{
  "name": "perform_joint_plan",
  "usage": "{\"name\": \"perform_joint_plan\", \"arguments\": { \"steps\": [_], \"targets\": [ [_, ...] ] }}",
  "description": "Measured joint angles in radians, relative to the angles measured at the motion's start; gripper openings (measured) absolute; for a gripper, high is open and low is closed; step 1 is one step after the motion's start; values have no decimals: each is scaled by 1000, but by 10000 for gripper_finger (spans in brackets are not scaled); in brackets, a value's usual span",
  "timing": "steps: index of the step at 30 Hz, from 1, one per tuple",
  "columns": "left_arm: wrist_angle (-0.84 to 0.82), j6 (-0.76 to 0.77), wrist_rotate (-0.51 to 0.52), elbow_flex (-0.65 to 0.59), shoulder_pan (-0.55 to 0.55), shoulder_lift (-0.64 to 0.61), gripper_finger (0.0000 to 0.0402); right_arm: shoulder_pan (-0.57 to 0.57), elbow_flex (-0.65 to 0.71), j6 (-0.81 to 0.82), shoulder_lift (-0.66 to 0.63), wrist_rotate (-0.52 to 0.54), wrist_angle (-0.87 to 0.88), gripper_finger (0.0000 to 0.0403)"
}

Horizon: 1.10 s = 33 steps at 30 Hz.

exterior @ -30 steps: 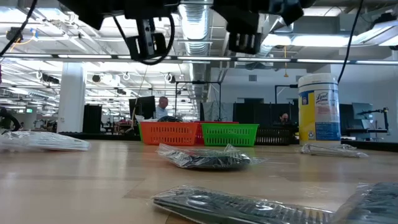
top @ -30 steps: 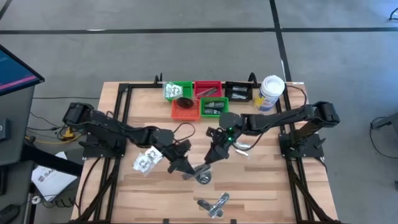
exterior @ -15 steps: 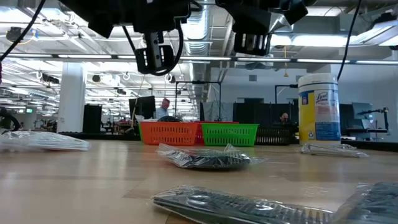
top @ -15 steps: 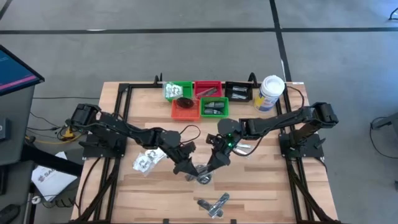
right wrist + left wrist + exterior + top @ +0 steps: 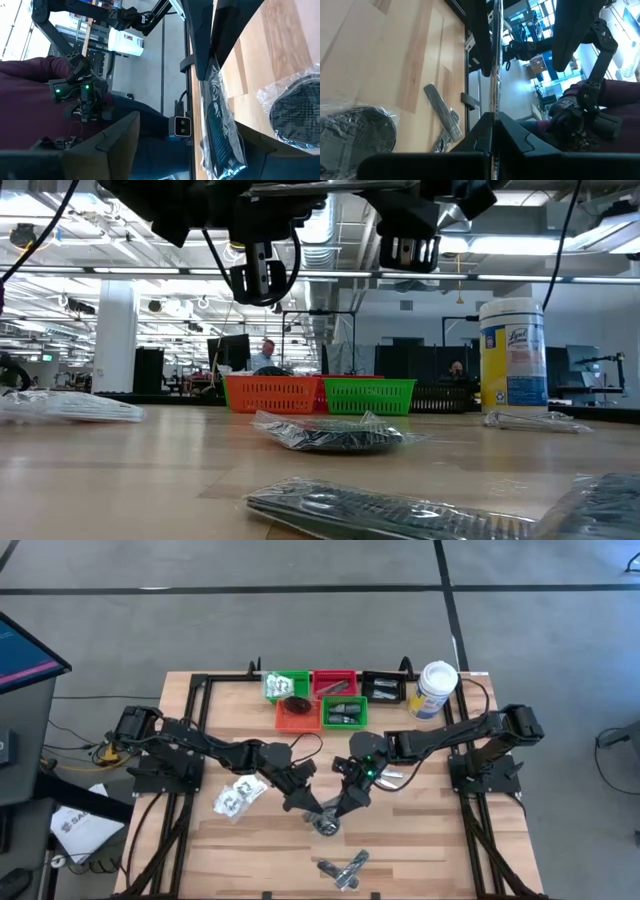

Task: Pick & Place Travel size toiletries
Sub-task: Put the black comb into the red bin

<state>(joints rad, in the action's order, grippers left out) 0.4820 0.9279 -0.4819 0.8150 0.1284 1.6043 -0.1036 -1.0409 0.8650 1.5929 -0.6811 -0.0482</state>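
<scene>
Both arms have closed in over the crinkly-wrapped black round piece on the pale planked worktop: left pincer shut on a thin plastic-wrapped piece, right pincer spread wide, holding nothing.

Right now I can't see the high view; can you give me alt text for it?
Over a wooden table, the left gripper, shut on a thin plastic-wrapped piece, and the open right gripper hang on either side of a black round piece in plastic. Dark, flat bars in clear plastic lie near the front edge; colored trays and a white canister line the back.

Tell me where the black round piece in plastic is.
In the high view, the black round piece in plastic lies mid-table, below and between the two tools, the left tool and right tool.
</scene>
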Motion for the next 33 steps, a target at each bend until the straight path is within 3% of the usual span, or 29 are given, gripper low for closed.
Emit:
{"name": "perform_joint_plan", "arguments": {
  "steps": [5, 15, 24, 33],
  "targets": [
    [1, 0, 3, 0, 0, 0, 3, 2, 0, -15, 0, 0, 26, 204],
    [12, -1, 3, 0, 0, -1, 3, 11, 0, -35, 0, 1, 41, 90],
    [11, -3, 4, 0, 0, -1, 3, 28, 1, -35, 0, 26, 44, 11],
    [18, -9, 7, 0, -2, -1, 41, 26, 1, -56, 0, 53, 37, 5]
  ]
}}
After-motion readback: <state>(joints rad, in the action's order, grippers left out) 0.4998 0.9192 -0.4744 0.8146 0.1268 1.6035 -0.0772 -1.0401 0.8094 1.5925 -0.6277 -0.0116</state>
